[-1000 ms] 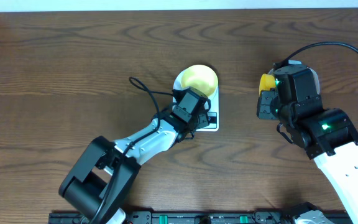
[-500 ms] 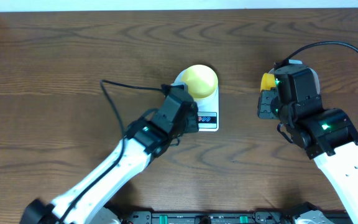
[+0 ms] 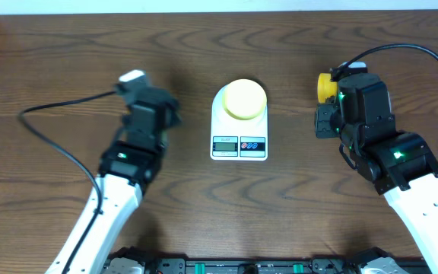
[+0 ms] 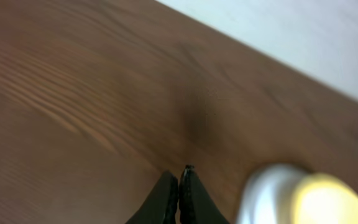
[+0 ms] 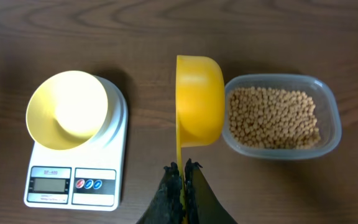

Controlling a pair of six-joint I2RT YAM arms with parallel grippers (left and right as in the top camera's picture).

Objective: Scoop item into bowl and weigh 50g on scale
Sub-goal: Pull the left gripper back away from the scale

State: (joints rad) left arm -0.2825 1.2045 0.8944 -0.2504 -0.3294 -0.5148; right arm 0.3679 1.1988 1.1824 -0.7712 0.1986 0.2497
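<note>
Overhead view gives me the scale (image 3: 239, 129) mid-table, with the bowl (image 3: 244, 100) sitting on its round platform. The left gripper (image 4: 179, 185) is well off to the scale's left over bare table (image 3: 67, 46), its fingers pressed together on nothing. On the scale's right, the right gripper (image 5: 182, 177) is clamped on the handle of the yellow scoop (image 5: 199, 109), whose cup is turned on edge between the scale and the clear tub (image 5: 334, 124). All the beans (image 5: 272, 117) I can see lie in that tub, just beyond the scoop. The scale's display is too small for me to read.
</note>
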